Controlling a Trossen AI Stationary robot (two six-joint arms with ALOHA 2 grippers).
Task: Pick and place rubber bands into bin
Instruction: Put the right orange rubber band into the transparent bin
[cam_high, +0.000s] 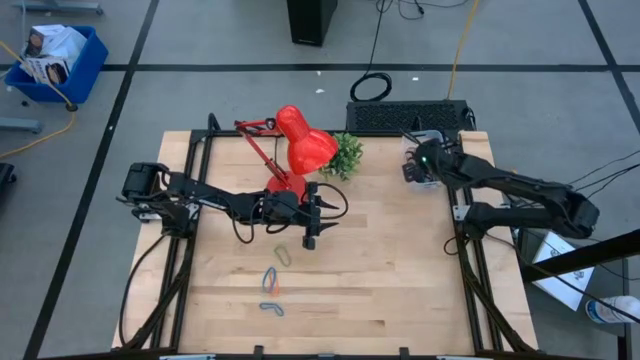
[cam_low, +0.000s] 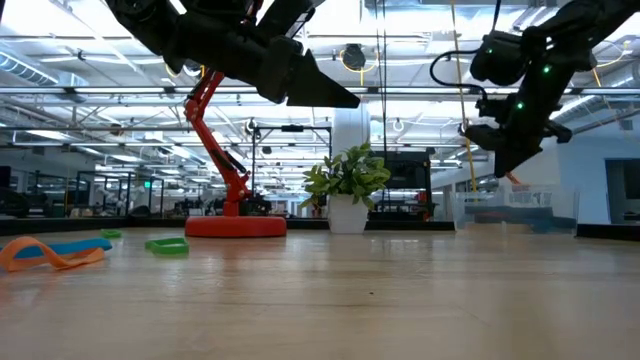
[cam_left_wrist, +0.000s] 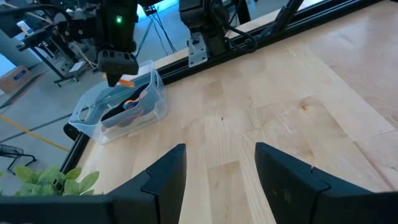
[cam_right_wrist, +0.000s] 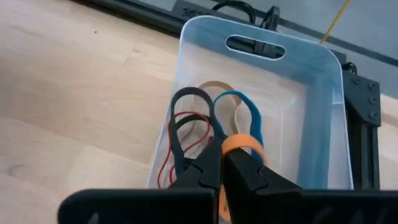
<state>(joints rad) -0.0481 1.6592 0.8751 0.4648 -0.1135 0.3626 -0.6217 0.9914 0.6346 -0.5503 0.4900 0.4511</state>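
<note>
**Where is the bin, and which way does it point?**
The bin (cam_right_wrist: 267, 93) sits near the table's (cam_high: 400, 280) far right corner, past the little green plant (cam_high: 346, 153). Its long side runs away from the right gripper (cam_right_wrist: 222, 168), with the handle slot at the far end.

**What is the right gripper doing?**
It hangs right above the bin. Its fingers are pressed together on an orange band (cam_right_wrist: 241, 147). Blue, black and thin red bands (cam_right_wrist: 186, 124) already lie in the bin.

**And the left one?**
The left gripper (cam_high: 312, 221) floats above the table just in front of the red lamp (cam_high: 296, 145), fingers apart, holding nothing.

**What else is near?**
More rubber bands (cam_high: 271, 285) lie flat in front of the lamp, well apart from the bin. There is lots of bare wood between them. The lamp and plant stand at the back
</note>
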